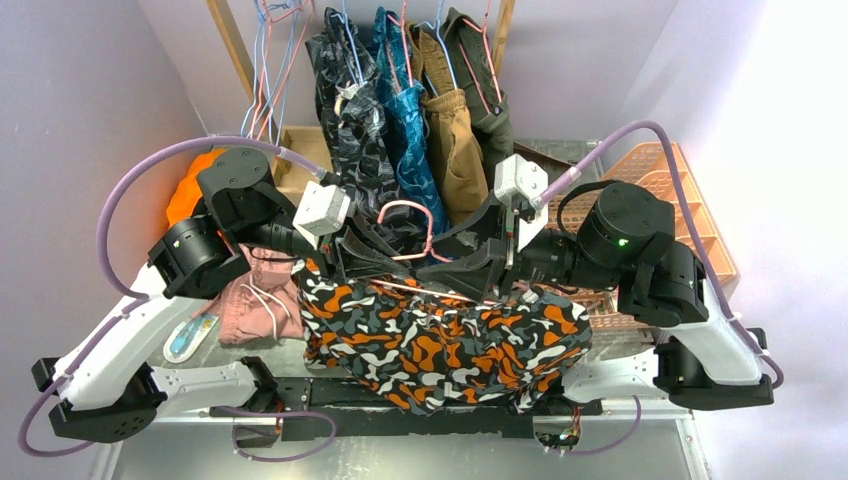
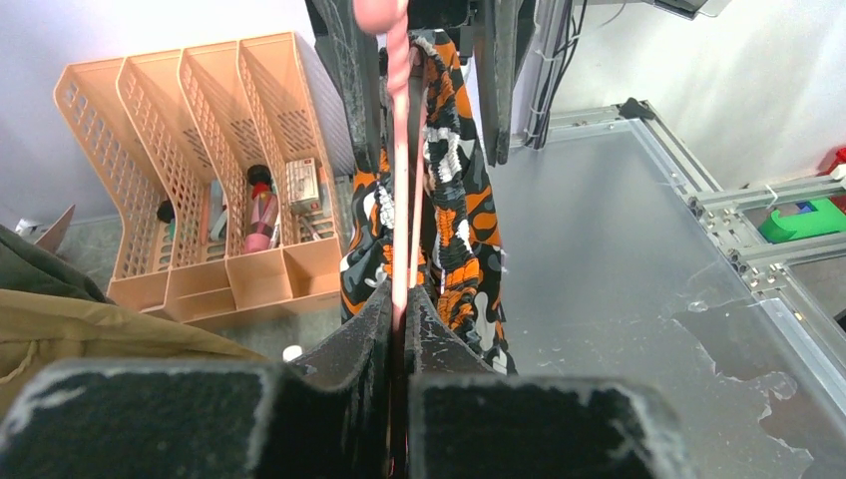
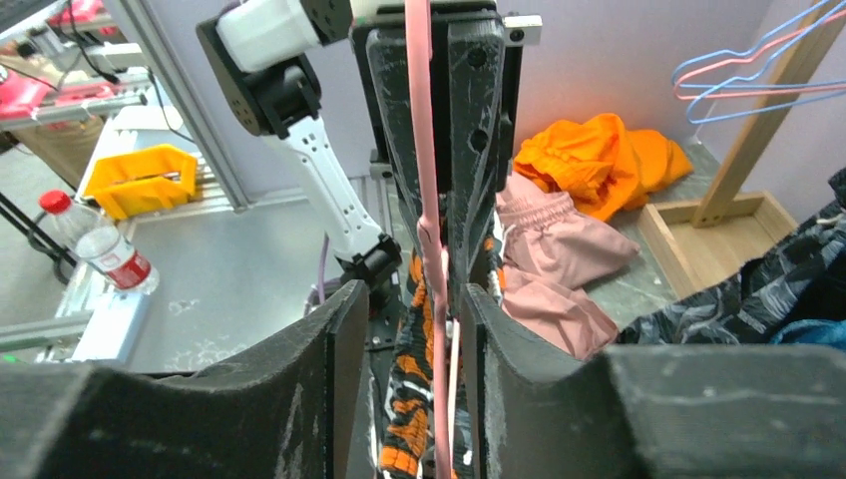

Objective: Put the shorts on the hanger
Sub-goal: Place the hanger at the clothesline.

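The shorts (image 1: 440,340), in an orange, black, white and grey camouflage print, hang draped over the bar of the pink wire hanger (image 1: 408,204) between my two arms. My left gripper (image 1: 372,262) is shut on the hanger; in the left wrist view the pink wire (image 2: 400,150) runs straight into my closed left gripper (image 2: 399,299), with the shorts (image 2: 454,200) hanging just beyond. My right gripper (image 1: 458,265) faces it from the other side. In the right wrist view the right gripper (image 3: 414,299) stands open around the hanger (image 3: 429,200) and the shorts (image 3: 409,379), with a gap on each side.
A rack of hung clothes (image 1: 400,100) stands behind, with light-blue hangers (image 1: 265,60) at its left. Plain pink shorts (image 1: 255,300) and an orange garment (image 1: 190,190) lie at the left. A peach file organizer (image 1: 690,200) sits at the right. A water bottle (image 3: 100,249) stands beyond the table.
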